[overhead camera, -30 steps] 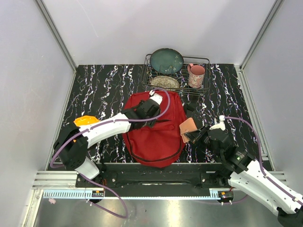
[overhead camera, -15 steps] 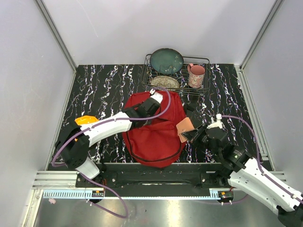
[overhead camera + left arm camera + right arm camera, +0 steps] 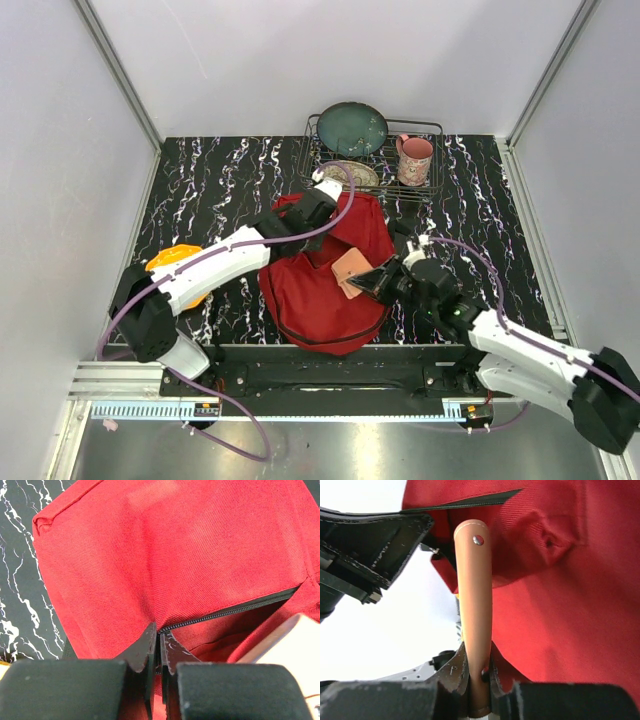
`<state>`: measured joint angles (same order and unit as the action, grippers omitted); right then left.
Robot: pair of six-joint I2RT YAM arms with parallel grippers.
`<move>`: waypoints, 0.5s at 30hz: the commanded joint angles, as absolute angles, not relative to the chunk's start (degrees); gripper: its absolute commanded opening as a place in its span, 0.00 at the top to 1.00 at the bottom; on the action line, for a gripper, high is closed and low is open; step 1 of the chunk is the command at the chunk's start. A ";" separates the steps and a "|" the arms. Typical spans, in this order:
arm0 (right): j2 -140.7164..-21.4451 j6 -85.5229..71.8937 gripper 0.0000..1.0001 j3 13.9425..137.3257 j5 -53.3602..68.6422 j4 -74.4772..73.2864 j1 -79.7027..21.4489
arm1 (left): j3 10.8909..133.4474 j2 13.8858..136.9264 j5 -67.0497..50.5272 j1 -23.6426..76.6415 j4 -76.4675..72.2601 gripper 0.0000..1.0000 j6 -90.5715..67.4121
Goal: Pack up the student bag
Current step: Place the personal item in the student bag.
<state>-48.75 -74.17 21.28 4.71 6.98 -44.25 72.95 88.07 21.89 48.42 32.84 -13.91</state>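
White arms [image 3: 215,268], black joints [image 3: 287,224], purple cables [image 3: 347,205], black fingers [image 3: 142,652].

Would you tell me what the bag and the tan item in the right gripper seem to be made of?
The bag: matte red woven cloth, its twill weave visible, with a black zipper. The tan item: smooth with slight sheen and a metal-looking stud, perhaps leather or plastic; I cannot tell which.
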 commanded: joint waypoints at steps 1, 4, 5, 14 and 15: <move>-55.01 -79.18 1.00 22.32 11.33 29.07 -44.21 | 77.52 84.55 20.57 48.16 32.78 0.98 -16.61; -60.45 -82.87 1.00 21.62 13.27 39.18 -44.21 | 77.78 84.38 20.39 48.16 33.66 0.98 -17.75; -62.90 -84.45 1.00 21.45 14.14 41.20 -44.21 | 77.87 84.29 20.22 48.16 34.10 0.99 -18.36; -70.93 -90.26 1.00 21.27 14.33 51.07 -44.56 | 79.01 84.20 20.39 48.25 35.59 0.99 -20.30; -70.75 -90.44 1.00 21.36 14.41 49.24 -44.56 | 79.19 84.20 20.56 48.25 35.77 0.99 -20.30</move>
